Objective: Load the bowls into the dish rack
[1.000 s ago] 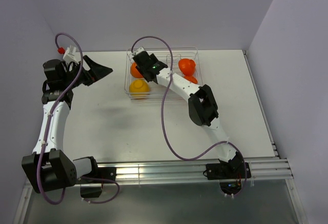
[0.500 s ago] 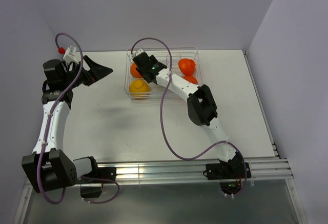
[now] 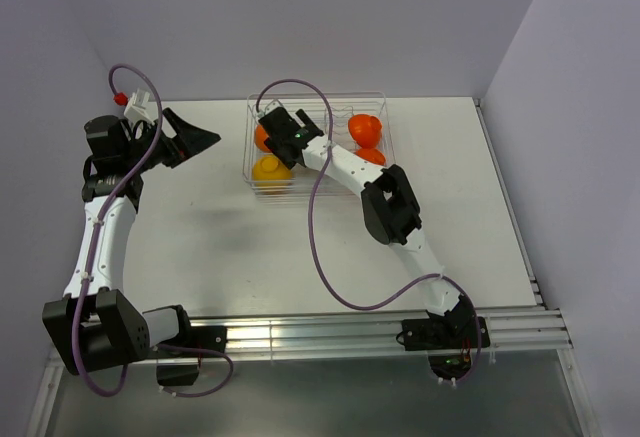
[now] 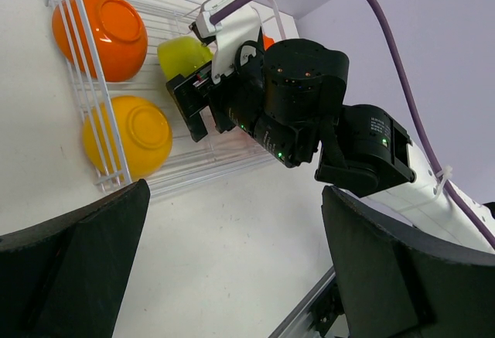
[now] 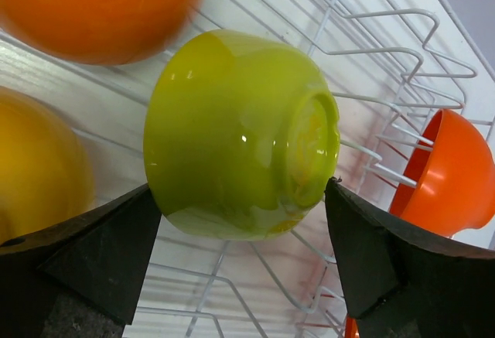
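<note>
The clear dish rack (image 3: 378, 98) stands at the back of the table. In it are an orange bowl (image 3: 262, 138), a yellow bowl (image 3: 270, 169) and two red-orange bowls (image 3: 365, 127). My right gripper (image 3: 276, 123) reaches into the rack's left part and is opening around a yellow-green bowl (image 5: 240, 133), which stands on edge between the fingers (image 5: 241, 188), just above the ribs. The orange bowl (image 5: 100, 5) and the yellow bowl (image 5: 35, 168) lie beside it. My left gripper (image 3: 203, 139) is open and empty, left of the rack, over the table (image 4: 236, 276).
The rack's wire dividers (image 5: 387, 83) rise right of the yellow-green bowl, with a red-orange bowl (image 5: 448, 172) behind them. The right arm's purple cable (image 3: 320, 217) loops over the table. Walls close the back and both sides.
My right gripper has moved a little left and farther into the rack with the yellow-green bowl. The left arm has not moved.
</note>
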Robot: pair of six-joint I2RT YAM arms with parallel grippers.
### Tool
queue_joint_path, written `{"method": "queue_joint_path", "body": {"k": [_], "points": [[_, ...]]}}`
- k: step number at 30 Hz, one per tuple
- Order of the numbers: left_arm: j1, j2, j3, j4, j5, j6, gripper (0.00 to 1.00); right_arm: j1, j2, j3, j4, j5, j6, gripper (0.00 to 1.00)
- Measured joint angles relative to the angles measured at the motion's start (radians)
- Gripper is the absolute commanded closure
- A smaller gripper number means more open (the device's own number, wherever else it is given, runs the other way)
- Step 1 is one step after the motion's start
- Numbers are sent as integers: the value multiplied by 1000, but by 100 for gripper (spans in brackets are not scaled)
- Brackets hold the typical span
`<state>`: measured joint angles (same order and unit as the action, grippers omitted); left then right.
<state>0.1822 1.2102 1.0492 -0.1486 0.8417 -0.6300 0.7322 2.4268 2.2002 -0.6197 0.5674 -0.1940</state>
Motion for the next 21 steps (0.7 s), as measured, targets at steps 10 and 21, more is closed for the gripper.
{"method": "queue_joint_path", "body": {"k": [10, 21], "points": [[0, 2, 0, 0, 0, -1, 1, 0, 0, 1, -26, -77, 27, 1], [0, 3, 0, -15, 0, 2, 0, -10, -24, 6, -56, -196, 79, 0]]}}
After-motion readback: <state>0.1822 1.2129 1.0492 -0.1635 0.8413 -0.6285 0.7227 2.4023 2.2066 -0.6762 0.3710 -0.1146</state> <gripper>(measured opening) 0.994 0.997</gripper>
